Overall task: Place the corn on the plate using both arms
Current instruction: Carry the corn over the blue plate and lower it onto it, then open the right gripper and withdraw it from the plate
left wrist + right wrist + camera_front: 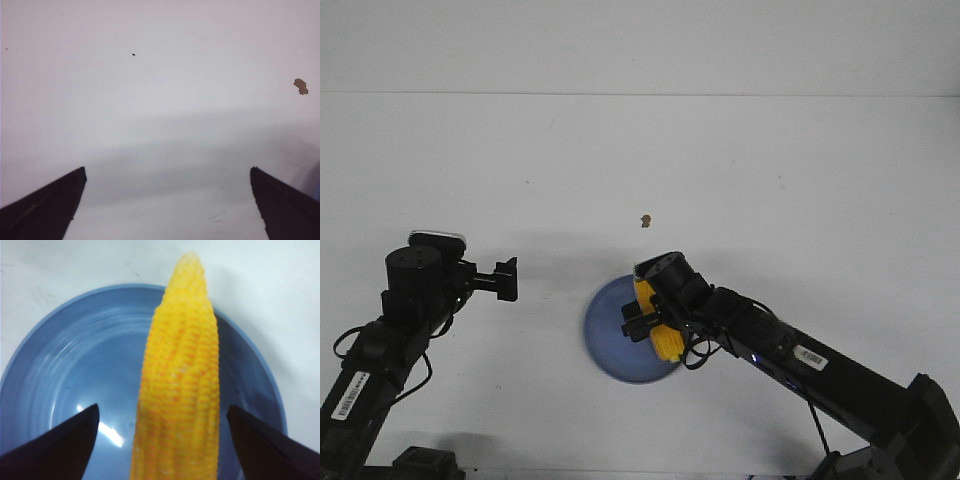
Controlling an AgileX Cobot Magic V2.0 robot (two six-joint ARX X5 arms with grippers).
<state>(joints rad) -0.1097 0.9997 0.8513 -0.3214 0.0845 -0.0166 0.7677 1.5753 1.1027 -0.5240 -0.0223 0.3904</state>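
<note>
Corn (pixel 180 385) lies between right end effector (pixel 162 440) fingers.

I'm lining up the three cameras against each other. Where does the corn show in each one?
Front view: the corn lies on the right part of the plate, under the right hand.
Left wrist view: not in it; only bare table, a brown crumb and a sliver of the plate.
Right wrist view: centre, between the open fingers, tip away.
Shared landmark: the blue plate, in all three views.

Front overview; two close wrist views
</note>
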